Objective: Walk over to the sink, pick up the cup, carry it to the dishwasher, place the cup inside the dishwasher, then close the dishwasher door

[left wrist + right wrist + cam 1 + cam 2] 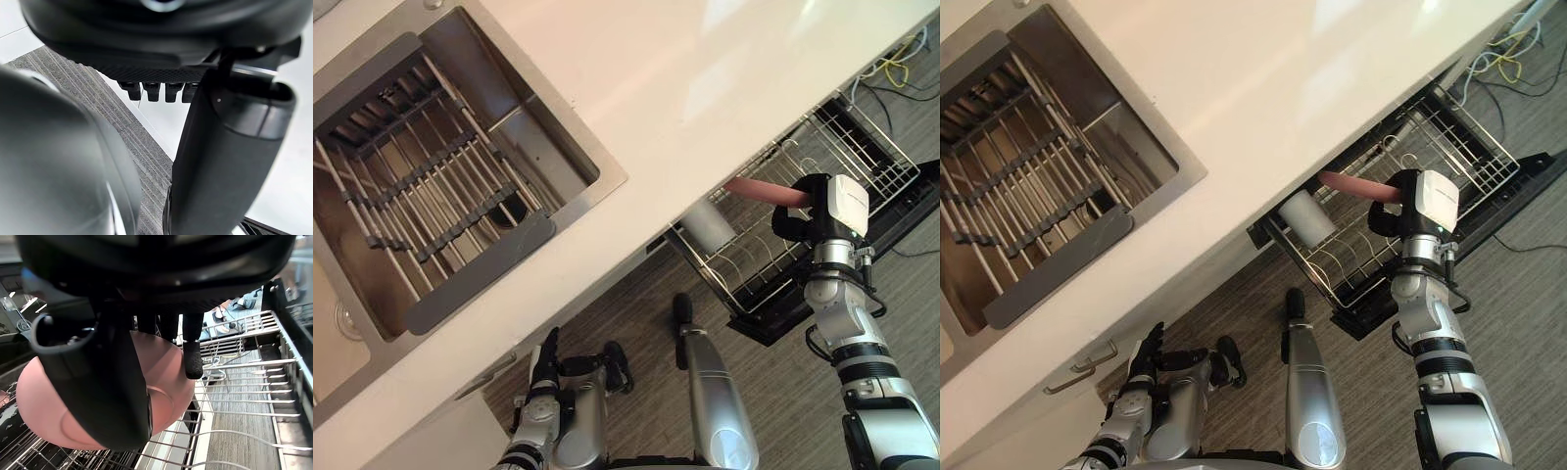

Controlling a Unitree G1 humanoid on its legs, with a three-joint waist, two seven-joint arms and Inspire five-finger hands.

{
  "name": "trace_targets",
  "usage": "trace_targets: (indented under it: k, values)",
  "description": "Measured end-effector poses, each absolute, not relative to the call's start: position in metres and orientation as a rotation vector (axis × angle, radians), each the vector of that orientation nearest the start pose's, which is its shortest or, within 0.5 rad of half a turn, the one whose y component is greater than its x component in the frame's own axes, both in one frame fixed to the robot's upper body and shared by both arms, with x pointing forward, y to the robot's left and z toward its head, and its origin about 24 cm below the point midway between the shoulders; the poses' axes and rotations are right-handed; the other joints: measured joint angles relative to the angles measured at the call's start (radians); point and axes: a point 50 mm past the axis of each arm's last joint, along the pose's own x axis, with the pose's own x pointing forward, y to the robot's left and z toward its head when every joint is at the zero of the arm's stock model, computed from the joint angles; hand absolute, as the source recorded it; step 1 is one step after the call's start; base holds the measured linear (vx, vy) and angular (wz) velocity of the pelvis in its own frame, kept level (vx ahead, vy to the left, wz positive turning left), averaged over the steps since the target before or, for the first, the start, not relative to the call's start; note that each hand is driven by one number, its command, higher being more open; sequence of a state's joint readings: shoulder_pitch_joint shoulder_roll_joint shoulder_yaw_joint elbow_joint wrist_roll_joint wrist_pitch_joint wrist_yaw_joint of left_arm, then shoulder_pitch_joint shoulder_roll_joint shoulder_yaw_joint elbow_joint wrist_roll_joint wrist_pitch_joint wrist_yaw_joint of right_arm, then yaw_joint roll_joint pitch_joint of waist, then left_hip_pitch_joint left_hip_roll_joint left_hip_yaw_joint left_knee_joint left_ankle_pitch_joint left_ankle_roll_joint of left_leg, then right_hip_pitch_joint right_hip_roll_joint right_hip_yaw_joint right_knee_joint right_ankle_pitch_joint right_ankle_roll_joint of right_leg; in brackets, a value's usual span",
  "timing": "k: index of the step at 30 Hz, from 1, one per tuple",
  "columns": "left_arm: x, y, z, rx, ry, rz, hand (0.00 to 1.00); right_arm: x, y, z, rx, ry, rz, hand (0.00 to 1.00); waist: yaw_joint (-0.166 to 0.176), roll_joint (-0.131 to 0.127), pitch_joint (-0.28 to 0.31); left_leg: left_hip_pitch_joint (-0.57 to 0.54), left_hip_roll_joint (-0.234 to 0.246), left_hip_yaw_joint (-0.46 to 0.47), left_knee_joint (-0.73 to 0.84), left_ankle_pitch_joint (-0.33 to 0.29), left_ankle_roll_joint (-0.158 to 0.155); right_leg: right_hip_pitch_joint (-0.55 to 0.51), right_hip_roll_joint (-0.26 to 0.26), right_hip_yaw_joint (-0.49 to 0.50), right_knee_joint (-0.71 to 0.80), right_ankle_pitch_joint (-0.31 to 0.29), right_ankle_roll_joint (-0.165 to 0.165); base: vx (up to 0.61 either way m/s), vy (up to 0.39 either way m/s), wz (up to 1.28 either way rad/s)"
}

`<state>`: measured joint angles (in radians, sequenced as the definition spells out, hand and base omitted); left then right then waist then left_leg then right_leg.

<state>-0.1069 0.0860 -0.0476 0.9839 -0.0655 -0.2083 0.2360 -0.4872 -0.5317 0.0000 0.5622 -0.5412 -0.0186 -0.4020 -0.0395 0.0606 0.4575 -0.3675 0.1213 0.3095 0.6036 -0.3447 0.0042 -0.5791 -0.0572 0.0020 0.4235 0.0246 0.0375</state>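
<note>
The right hand [800, 209] grips the pink plate [759, 189], thumb across one side and fingers curled round the other. It holds the plate over the pulled-out dishwasher rack [847, 147], near the rack's edge under the counter [705, 78]. The plate is held on edge, with its flat face upright. It runs from the hand out toward the counter's edge and the white cylinder [710, 223] that sits at the rack's near corner. In the right wrist view the plate's broad round face, with a ring, shows to the camera. The sideways hold looks chosen to slip the plate under the counter's overhang and down among the wire prongs; it seems to hang clear of them, not yet set down. The rack rests above the open dishwasher door [1518, 186], which has to stay down until the plate is in. The left hand [546, 364] hangs idle low by the cabinet front, fingers straight and holding nothing — well apart from the sink [558, 127]
</note>
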Motion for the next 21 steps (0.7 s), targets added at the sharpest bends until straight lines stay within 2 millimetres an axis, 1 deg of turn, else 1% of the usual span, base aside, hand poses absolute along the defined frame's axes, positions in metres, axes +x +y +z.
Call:
trace_targets:
  k: [7, 11, 15, 21]
  values:
    - [0.198, 0.178, -0.114, 0.115, 0.653, 0.236, 1.0, 0.341, -0.286, 0.125, -1.061, -0.123, -0.531, 0.0, 0.014, 0.001, 0.001, -0.017, 0.0, -0.003, 0.002, 0.0, 0.0, -0.02, -0.007, -0.003, 0.013, -0.005, -0.002, 0.0, -0.002, 0.0]
    - [0.2, 0.178, -0.113, 0.113, 0.648, 0.235, 1.0, 0.344, -0.286, 0.132, -1.057, -0.134, -0.563, 0.0, 0.017, 0.001, 0.001, -0.029, 0.0, -0.003, 0.002, 0.001, 0.0, -0.032, -0.007, -0.004, 0.014, -0.005, -0.003, 0.04, -0.017, 0.01]
    - [0.203, 0.176, -0.112, 0.111, 0.644, 0.233, 1.0, 0.346, -0.288, 0.133, -1.057, -0.123, -0.58, 0.0, 0.026, 0.001, 0.001, -0.033, 0.002, -0.004, 0.002, 0.001, -0.001, -0.034, -0.007, -0.007, 0.014, -0.005, -0.003, 0.04, -0.003, 0.01]
    - [0.205, 0.176, -0.111, 0.098, 0.637, 0.244, 1.0, 0.349, -0.288, 0.139, -1.05, -0.133, -0.6, 0.0, 0.034, 0.001, 0.001, -0.045, 0.001, -0.004, 0.001, 0.001, -0.001, -0.046, -0.011, -0.01, 0.014, -0.005, -0.003, 0.01, 0.002, 0.0]
